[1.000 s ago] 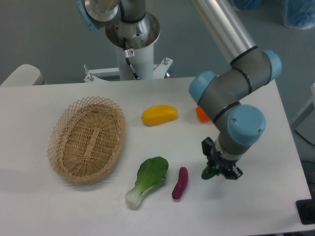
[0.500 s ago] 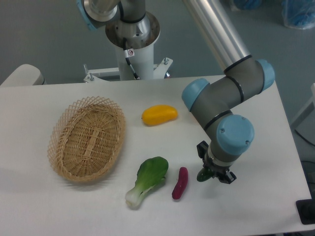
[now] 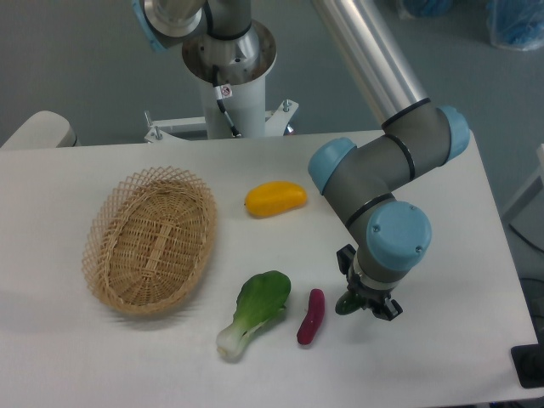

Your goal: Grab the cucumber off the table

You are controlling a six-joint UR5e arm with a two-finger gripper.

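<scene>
The small, glossy dark green cucumber (image 3: 348, 303) shows only in part, its rounded end peeking out at the lower left of the arm's blue-capped wrist, near the front of the large white table (image 3: 68, 357). The black claw (image 3: 364, 300) is around it, with the wrist housing covering most of the fingers, so the claw looks closed on the cucumber, though how far the jaws stand apart cannot be told. Whether the cucumber rests on the table or is lifted just clear of it cannot be told either.

Just to the left of the cucumber lies a slim purple eggplant (image 3: 311, 316), close beside it but apart. Further left is a light-green leafy bok choy (image 3: 255, 310) with a white stem, its stem end pointing toward the table's front edge. Behind these, near the middle of the table, lies a yellow mango-shaped fruit (image 3: 275, 198). An oval woven wicker basket (image 3: 151, 240) sits on the left part of the table, well apart from the claw. The arm's grey and blue joints reach down from the upper right.
</scene>
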